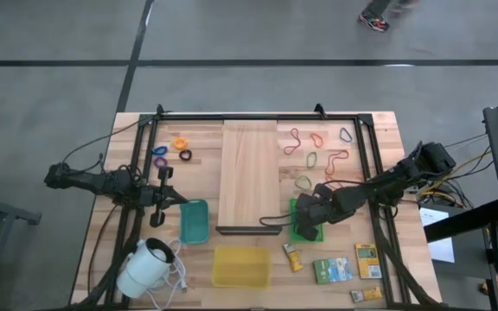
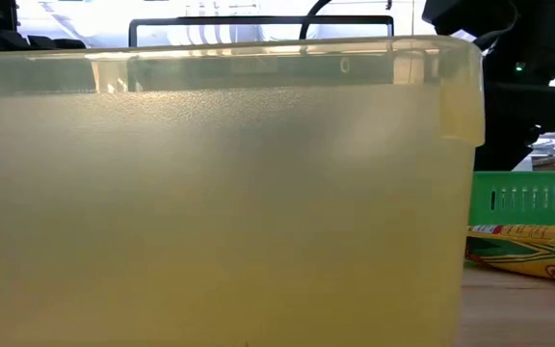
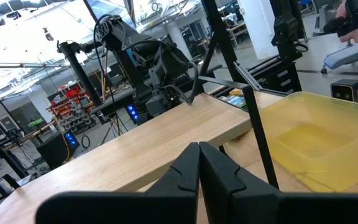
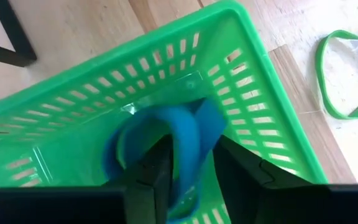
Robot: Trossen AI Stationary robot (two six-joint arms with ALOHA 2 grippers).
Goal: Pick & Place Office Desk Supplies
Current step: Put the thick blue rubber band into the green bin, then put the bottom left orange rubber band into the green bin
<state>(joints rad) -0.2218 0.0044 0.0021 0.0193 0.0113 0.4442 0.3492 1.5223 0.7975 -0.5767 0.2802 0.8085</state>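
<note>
My right gripper point(image 1: 305, 220) points steeply down into a green slotted basket point(image 4: 229, 74), its fingers open. A blue rubber band point(image 4: 185, 134) lies folded on the basket floor, and part of it runs through the gap between the fingers. More rubber bands point(image 1: 318, 147) lie loose on the table's far right. Orange, purple and black rings point(image 1: 180, 149) lie at the far left. Several packets point(image 1: 331, 269) lie near the front right. My left gripper point(image 3: 197, 168) is shut and holds nothing; it hovers level at the table's left point(image 1: 164, 194). My right gripper's fingers point(image 4: 160, 171) stand on either side of a fold of the blue band point(image 4: 188, 162), coming from above. The band rests in the basket. I cannot tell whether the fingers touch it.
A long pale wooden board point(image 1: 249, 173) lies down the table's middle. A teal tray point(image 1: 194, 220) and a yellow bin point(image 1: 242, 265) stand near the front; the bin fills the low view point(image 2: 220, 193). A white corded device point(image 1: 145, 268) sits front left. A green band point(image 4: 347, 74) lies beside the basket.
</note>
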